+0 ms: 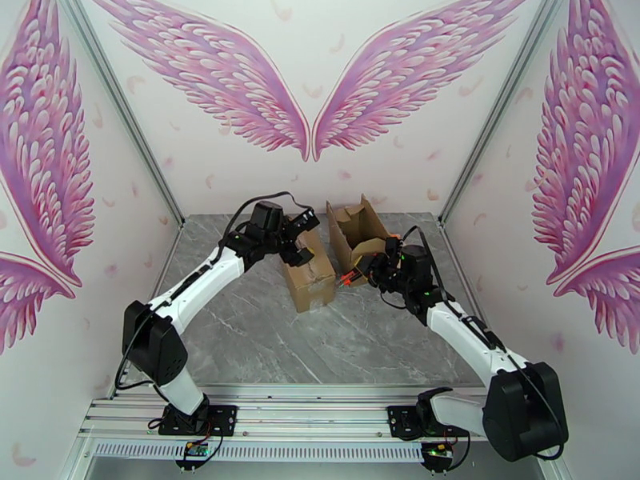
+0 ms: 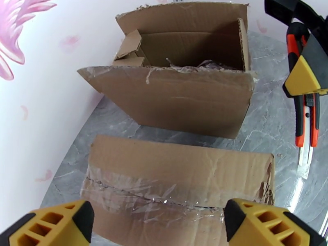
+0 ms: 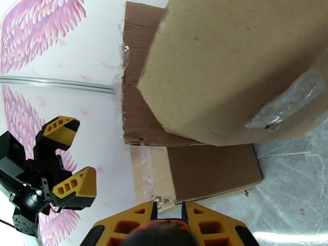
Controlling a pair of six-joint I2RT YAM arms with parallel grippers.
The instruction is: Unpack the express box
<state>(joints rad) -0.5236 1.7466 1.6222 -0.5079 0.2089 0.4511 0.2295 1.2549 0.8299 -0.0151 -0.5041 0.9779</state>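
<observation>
— The express box point(image 1: 356, 226) sits at the far middle of the surface point(image 1: 264, 346). Its flaps are up and some crinkled film point(image 2: 205, 64) shows inside. Just left of it, a bit nearer, stands a taped box point(image 1: 310, 280), closed.

— And the arms?

— The left claw point(image 1: 304, 236) hangs over the taped box, spread wide, nothing in it. The right claw point(image 1: 366, 272) is pinched tight on an orange knife point(image 1: 346, 279), close by the open box's near flap point(image 1: 370, 248).

— That knife worries me. Is the blade out?

— Looks like it. From the left wrist I see bare metal past the handle's end, just right of the taped box.

— So if the left claw comes down with the knife this near, the two could clash.

— Or the blade goes too deep through the tape and nicks whatever is inside. I can't see what that box holds, nor whether its seam is cut through.

— And the flap?

— It looms right over the right wrist. A swing upward could catch it and drag or tip the open box, which looks light to me.

— The wide claw could also shove the taped box rather than steady it.
</observation>
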